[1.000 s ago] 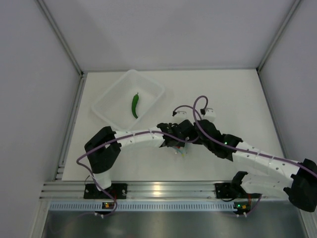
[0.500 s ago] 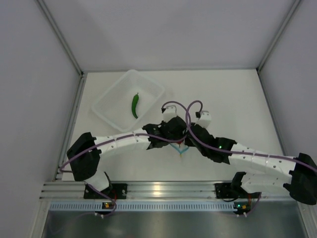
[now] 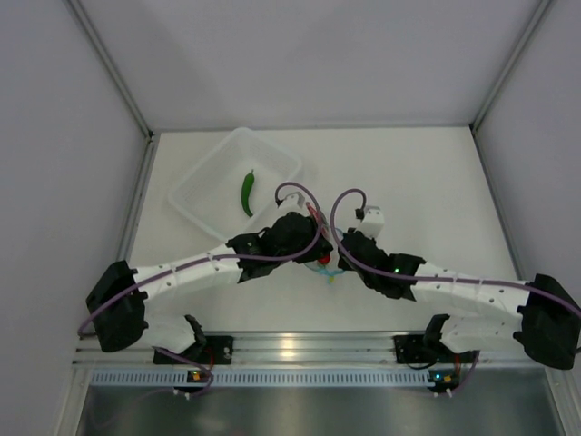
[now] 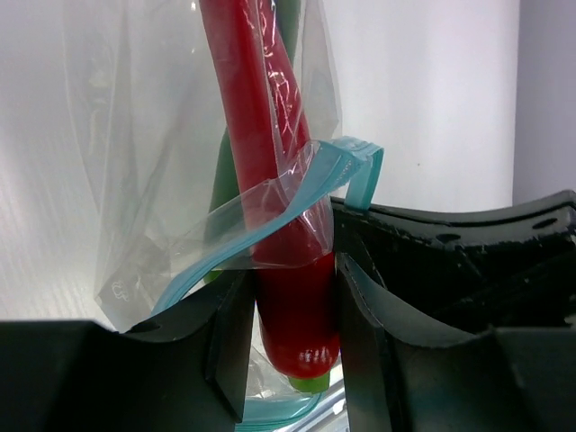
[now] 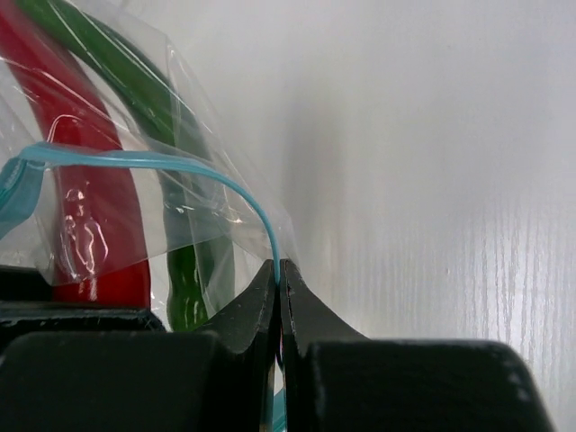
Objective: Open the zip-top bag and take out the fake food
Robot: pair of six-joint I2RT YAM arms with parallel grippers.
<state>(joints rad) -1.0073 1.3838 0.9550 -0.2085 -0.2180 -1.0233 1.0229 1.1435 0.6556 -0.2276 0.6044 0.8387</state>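
Opposition explains this hold: my right fingers (image 5: 279,270) are clenched on the teal lip of the zip-top bag (image 5: 180,162), anchoring it, while my left fingers (image 4: 295,297) grasp the red chili (image 4: 297,346) at the bag's mouth, a green chili (image 5: 117,67) just behind it, so the red one can, I judge, slide free.

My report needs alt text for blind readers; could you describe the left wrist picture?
The left tool is closed on the stem end of a red pepper, which sticks out of the open blue-zip mouth of a clear bag. A green pepper sits behind it inside the bag.
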